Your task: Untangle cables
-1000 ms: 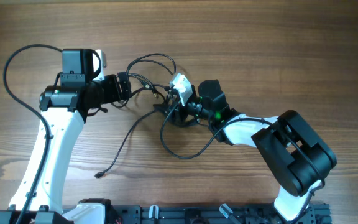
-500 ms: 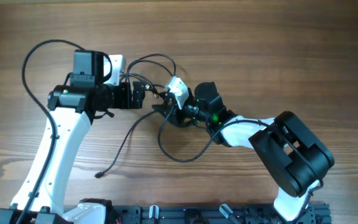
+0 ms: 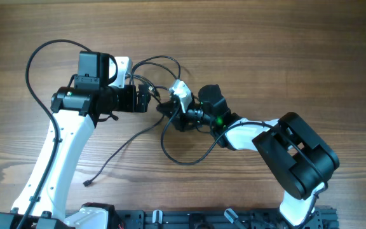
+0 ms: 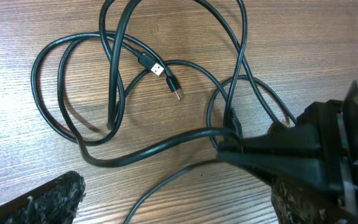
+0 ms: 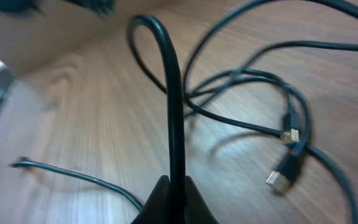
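Cables (image 4: 112, 74) tangle mid-table, open wood (image 3: 297, 51) all round; right hand (image 5: 173, 183) pinches one (left hand (image 3: 143, 98) wide).

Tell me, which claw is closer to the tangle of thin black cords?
Right. The right gripper is shut on one of the cables, pinching it at the tangle's edge. The left gripper hangs open on the tangle's other side, holding nothing.
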Robot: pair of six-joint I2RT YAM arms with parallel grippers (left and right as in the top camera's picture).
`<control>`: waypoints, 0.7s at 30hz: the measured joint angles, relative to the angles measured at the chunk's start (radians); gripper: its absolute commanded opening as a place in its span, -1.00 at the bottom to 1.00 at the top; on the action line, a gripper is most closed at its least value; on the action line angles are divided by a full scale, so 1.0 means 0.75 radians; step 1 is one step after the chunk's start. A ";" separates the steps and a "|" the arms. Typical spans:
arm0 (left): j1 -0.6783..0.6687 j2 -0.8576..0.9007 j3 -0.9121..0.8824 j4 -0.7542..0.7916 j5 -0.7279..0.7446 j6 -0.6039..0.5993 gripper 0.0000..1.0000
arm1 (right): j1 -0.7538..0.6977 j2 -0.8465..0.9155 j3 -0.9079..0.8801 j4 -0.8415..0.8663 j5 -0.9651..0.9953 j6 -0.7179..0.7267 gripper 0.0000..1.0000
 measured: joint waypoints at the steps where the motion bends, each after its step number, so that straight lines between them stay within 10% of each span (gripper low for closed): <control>1: 0.000 0.000 0.000 0.000 0.000 0.000 1.00 | -0.001 0.002 -0.001 0.026 -0.040 0.046 -0.92; 9: 0.000 0.000 0.000 0.000 0.000 0.000 1.00 | -0.086 -0.008 0.000 0.280 -0.364 0.489 -0.91; 21: 0.000 0.000 0.000 0.090 0.054 0.031 1.00 | -0.179 -0.296 0.000 0.179 -0.425 0.558 -0.91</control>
